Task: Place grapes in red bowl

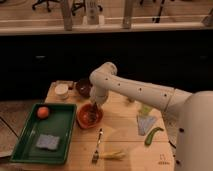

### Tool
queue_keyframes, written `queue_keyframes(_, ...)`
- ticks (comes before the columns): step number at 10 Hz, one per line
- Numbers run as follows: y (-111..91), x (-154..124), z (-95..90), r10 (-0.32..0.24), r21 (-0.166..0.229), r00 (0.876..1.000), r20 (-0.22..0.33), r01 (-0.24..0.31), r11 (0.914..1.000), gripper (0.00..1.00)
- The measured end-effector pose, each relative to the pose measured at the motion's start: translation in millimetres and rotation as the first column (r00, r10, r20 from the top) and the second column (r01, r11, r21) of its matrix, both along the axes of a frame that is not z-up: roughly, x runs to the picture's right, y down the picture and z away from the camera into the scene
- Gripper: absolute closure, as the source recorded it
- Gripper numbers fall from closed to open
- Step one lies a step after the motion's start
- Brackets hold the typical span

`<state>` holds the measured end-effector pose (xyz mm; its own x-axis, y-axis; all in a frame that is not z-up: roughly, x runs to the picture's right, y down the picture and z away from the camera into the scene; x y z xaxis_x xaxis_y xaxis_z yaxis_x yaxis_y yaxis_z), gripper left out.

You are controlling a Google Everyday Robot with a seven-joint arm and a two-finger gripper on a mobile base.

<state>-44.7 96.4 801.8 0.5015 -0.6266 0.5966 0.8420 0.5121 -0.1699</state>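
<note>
The red bowl (81,119) sits on the wooden table just right of the green tray. Inside it lies a dark bumpy cluster, the grapes (89,118). My white arm reaches in from the right and bends down over the bowl. The gripper (94,109) hangs over the bowl's middle, just above or touching the grapes. Whether it still holds them is hidden by the wrist.
A green tray (30,145) at the left holds an orange fruit (43,112) and a blue sponge (48,142). A dark maroon bowl (83,87) and a white cup (62,91) stand behind. A fork (96,149), a yellow item (114,155), a green chilli (152,135) and a pale cloth (144,123) lie nearby.
</note>
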Motion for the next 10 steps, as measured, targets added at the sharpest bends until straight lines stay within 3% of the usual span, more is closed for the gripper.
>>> queue_keyframes(10,3.9,-3.5,2.1,-0.046,-0.002,0.998,0.053,0.046,0.9989,0.95)
